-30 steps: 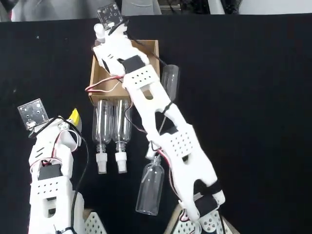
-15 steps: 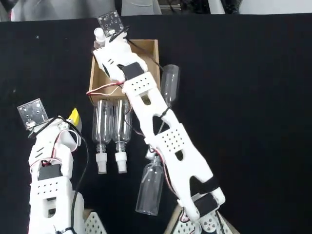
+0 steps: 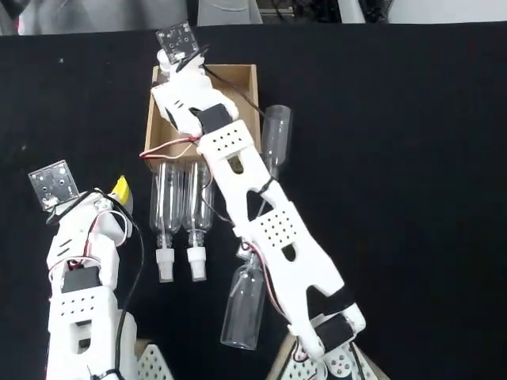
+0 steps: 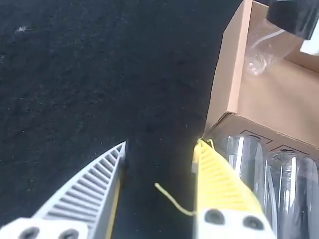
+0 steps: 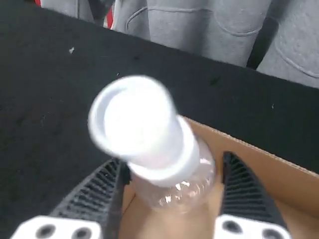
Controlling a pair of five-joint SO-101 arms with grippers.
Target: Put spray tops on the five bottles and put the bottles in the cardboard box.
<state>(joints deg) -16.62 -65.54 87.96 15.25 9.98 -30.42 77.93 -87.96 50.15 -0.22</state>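
Observation:
My right gripper [image 5: 169, 164] is opening around a clear bottle [image 5: 174, 189] with a white spray top [image 5: 134, 119], over the far left corner of the cardboard box [image 3: 245, 79]. In the high view this bottle's top [image 3: 162, 57] pokes out beside the wrist. Two capped bottles [image 3: 163, 210] [image 3: 196, 210] lie side by side just in front of the box. My left gripper [image 4: 159, 149] stands open over bare cloth near the box's front left corner [image 4: 232, 79], with nothing between its fingers.
Another clear bottle [image 3: 276, 134] lies along the box's right side, partly under the right arm. A further bottle [image 3: 244, 305] lies near the right arm's base. The table is covered in black cloth [image 3: 412, 158], bare on its right half.
The right arm has come down slightly over the box with the bottle still between its opening fingers. The left arm has not moved.

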